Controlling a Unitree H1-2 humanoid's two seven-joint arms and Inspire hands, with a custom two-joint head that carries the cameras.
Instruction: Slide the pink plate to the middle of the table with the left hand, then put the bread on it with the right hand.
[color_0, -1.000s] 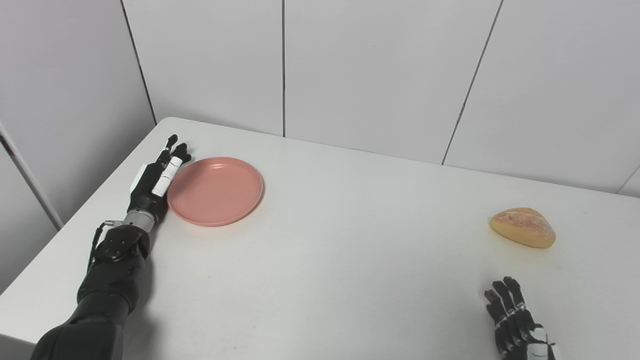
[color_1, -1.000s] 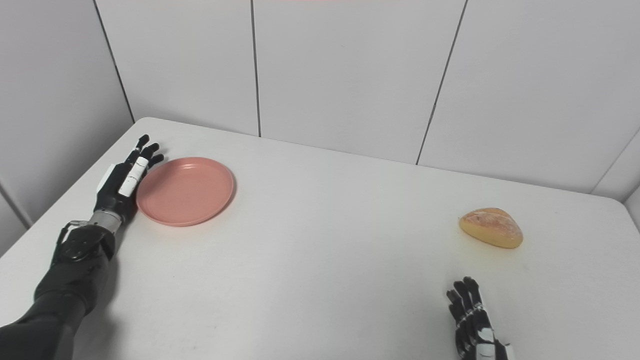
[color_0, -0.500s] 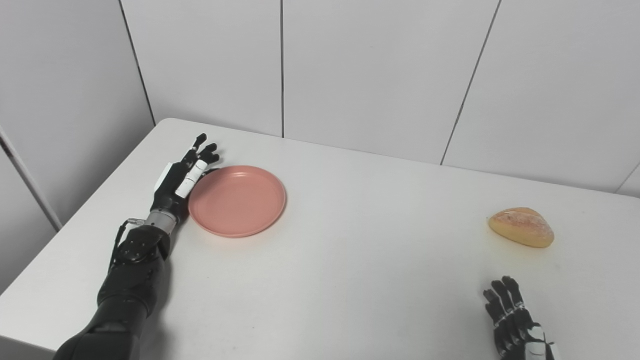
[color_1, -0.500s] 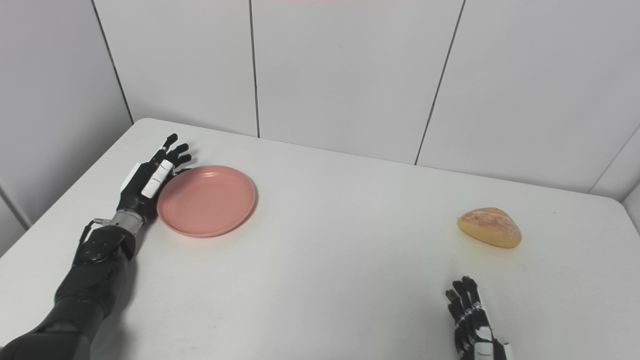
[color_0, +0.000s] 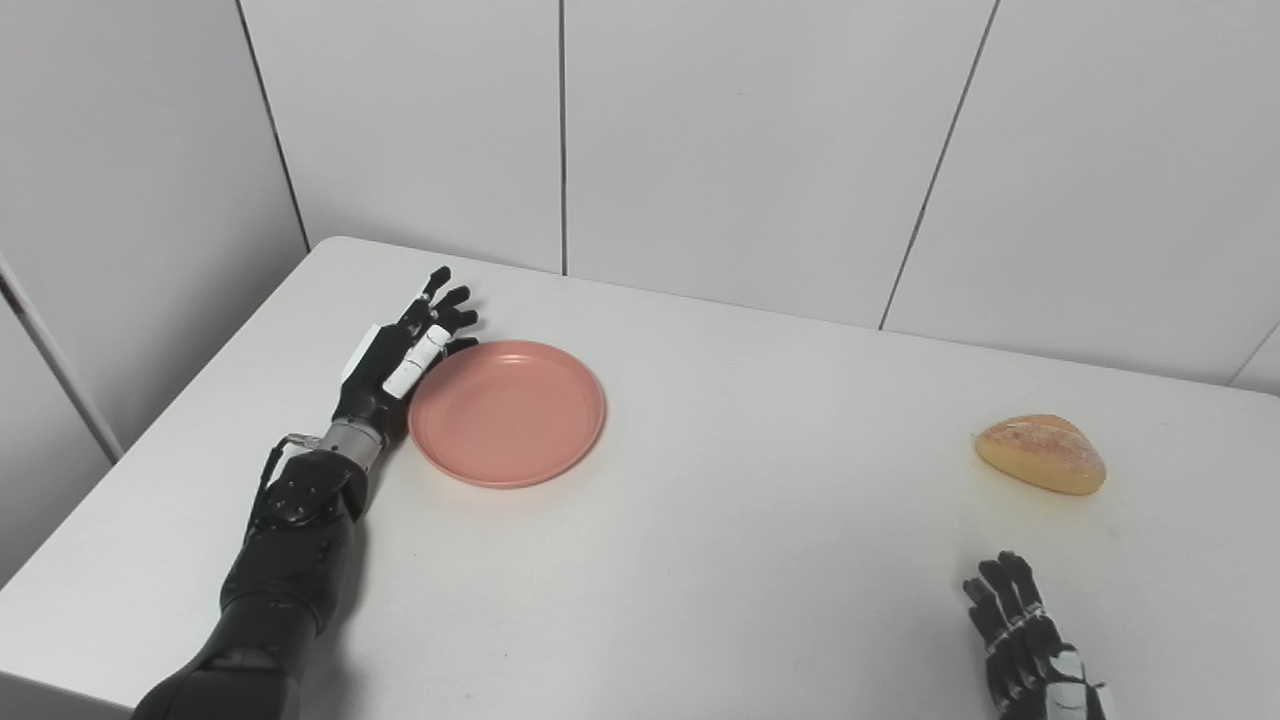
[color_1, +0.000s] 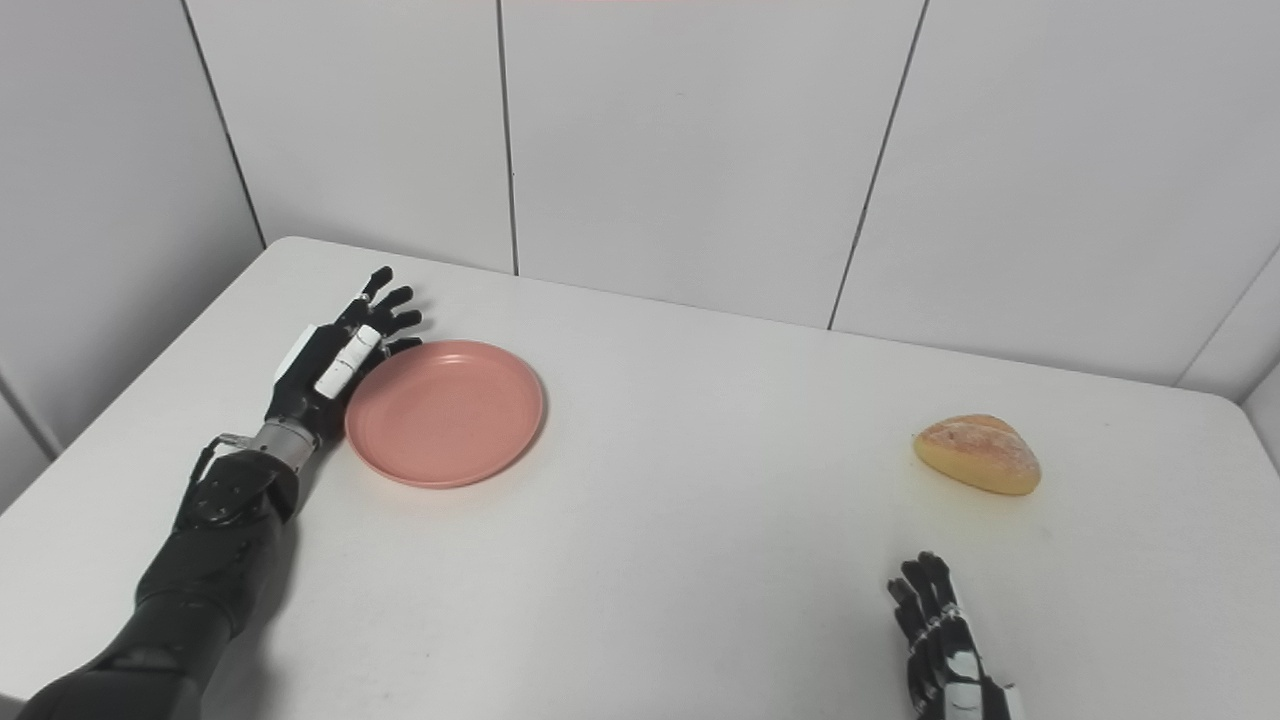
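Item: pink plate (color_0: 507, 413). Round, shallow, nothing on it, lying flat on the white table (color_0: 700, 560). It sits just to the inner side of the left robot hand (color_0: 400, 355), its rim touching the edge of that hand.

Item: left robot hand. Black with white panels, flat and low over the table, fingers (color_1: 388, 297) stretched out and slightly spread, pointing toward the far wall; it grips nothing, only leaning sideways against the plate's rim. Its dark forearm (color_0: 290, 540) runs back to the picture's lower left.

Item: bread (color_0: 1041, 454). A golden, rounded loaf lying on the table, beyond the right robot hand (color_0: 1020, 640) and a little to its outer side, apart from it, and well apart from the plate and the left robot hand.

Item: right robot hand. Partly cut off by the bottom edge; fingers extended and apart, holding nothing, low at the near edge of the table.
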